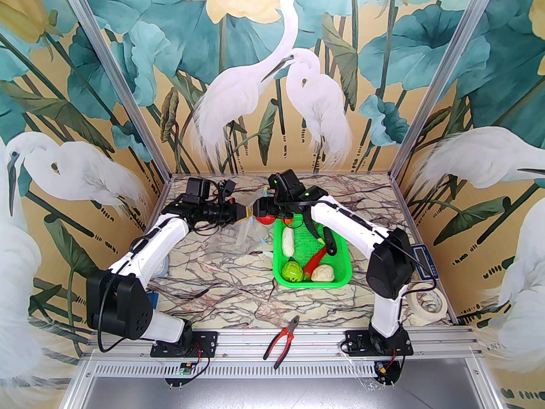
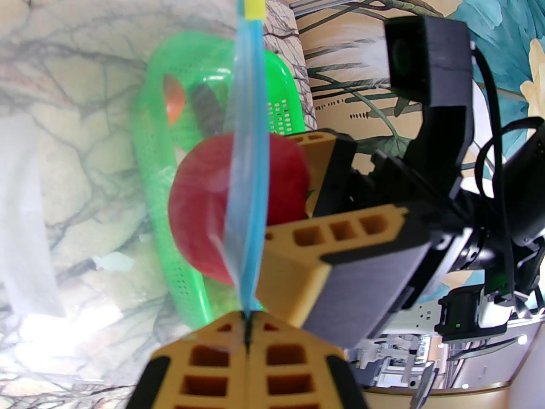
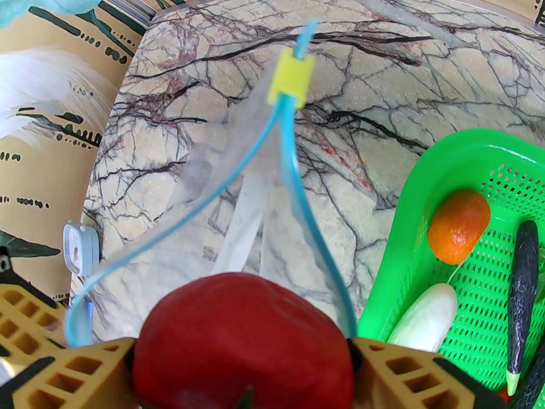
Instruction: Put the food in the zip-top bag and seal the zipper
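My left gripper (image 1: 246,215) (image 2: 247,313) is shut on the zip-top bag's light blue zipper (image 2: 247,143) and holds the clear bag (image 1: 247,237) up off the table. The bag's mouth gapes open, its two blue strips (image 3: 294,177) meeting at a yellow slider (image 3: 291,77). My right gripper (image 1: 264,217) (image 3: 240,356) grips a red tomato (image 3: 242,339) (image 2: 200,211) right at that mouth. The green basket (image 1: 315,283) (image 3: 408,211) holds the other food: an orange tomato (image 3: 457,226), white cucumber (image 3: 425,318), purple eggplant (image 3: 521,288), red chili (image 1: 315,260), cabbage (image 1: 293,269) and cauliflower (image 1: 322,273).
Red-handled pliers (image 1: 283,335) lie near the front edge between the arm bases. A tape roll (image 1: 428,307) and a scale (image 1: 423,262) sit right of the basket. A small white timer (image 3: 78,247) stands at the table's left edge.
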Robot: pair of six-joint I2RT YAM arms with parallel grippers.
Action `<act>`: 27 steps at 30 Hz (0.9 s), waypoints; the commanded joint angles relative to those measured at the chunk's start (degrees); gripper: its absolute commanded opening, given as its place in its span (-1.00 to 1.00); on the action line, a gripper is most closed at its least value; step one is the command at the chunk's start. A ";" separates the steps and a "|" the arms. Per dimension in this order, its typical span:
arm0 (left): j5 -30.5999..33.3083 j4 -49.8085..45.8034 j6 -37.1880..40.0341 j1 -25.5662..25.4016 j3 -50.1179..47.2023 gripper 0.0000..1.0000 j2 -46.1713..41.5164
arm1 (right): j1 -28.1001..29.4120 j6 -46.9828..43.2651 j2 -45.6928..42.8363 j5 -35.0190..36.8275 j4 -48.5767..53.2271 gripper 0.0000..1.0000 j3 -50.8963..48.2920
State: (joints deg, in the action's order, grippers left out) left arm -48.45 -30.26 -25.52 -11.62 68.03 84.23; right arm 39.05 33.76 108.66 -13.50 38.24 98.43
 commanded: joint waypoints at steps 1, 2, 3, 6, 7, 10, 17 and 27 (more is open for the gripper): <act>-3.27 4.31 -1.64 0.41 -1.16 -1.00 -0.73 | 0.36 -1.29 -0.98 -0.01 0.87 0.71 -0.13; -3.47 4.84 -2.05 0.45 -1.44 -1.00 -0.58 | 0.43 -1.27 -1.14 -0.30 0.57 0.71 -0.39; -3.88 5.53 -2.39 0.52 -1.71 -1.00 -0.55 | 0.37 -1.27 -1.33 -0.66 0.28 0.73 -0.53; -4.96 8.38 -4.35 0.54 -2.54 -1.00 -0.54 | 0.34 -0.85 -1.18 -1.97 -1.01 0.73 -0.70; -5.23 9.30 -5.00 0.54 -2.70 -1.00 -0.47 | 0.42 -0.49 -0.89 -2.70 -1.46 0.73 -0.66; -5.58 10.17 -5.51 0.54 -2.72 -1.00 -0.52 | 0.45 0.17 -0.52 -3.26 -2.10 0.73 -0.48; -3.58 6.26 -1.92 1.07 -2.51 -1.00 -0.14 | -0.10 -2.60 -7.24 7.05 3.17 0.66 -3.25; -0.51 1.44 3.35 1.15 -2.49 -1.00 1.23 | -3.11 -3.31 -14.71 14.99 11.68 0.47 -13.59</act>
State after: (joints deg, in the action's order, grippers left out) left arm -50.65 -25.52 -25.39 -10.87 65.60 84.42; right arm 36.62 31.00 94.13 -1.91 46.17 87.83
